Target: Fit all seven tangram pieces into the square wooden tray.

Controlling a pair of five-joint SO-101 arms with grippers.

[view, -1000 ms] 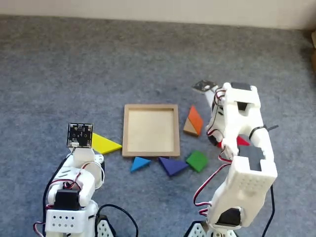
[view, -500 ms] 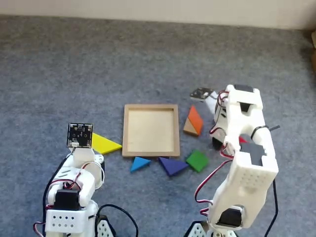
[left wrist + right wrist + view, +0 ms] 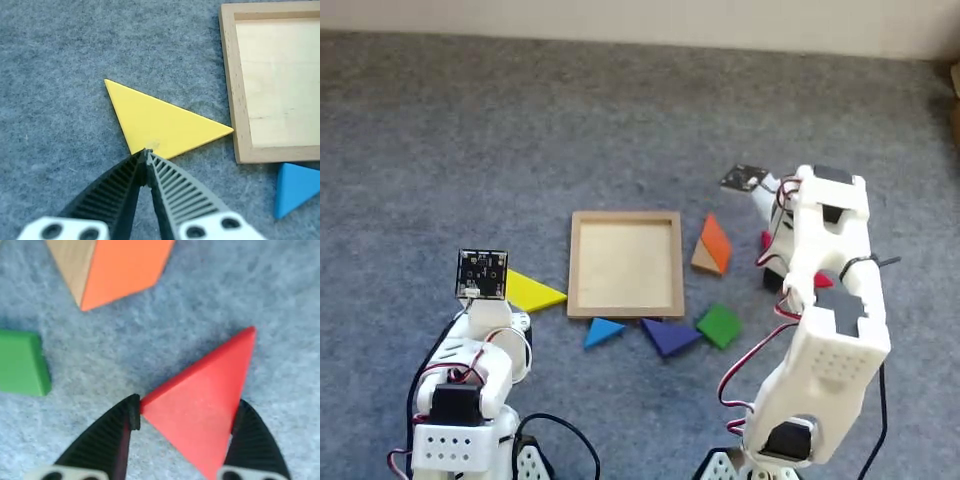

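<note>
The wooden tray (image 3: 574,262) is seen at the centre of the high view. Just left of it lies the yellow triangle (image 3: 535,292), its tip against the rim. The left gripper (image 3: 146,155) is held over its edge, fingers pressed together on nothing. At the right, the red triangle (image 3: 202,395) is clasped between the half-open fingers of the right gripper (image 3: 189,415). Below the tray are laid the blue triangle (image 3: 604,331), purple piece (image 3: 670,335) and green square (image 3: 720,325).

Grey carpet (image 3: 470,130) under wooden tray (image 3: 574,262) and scattered tangram pieces (image 3: 719,325).
</note>
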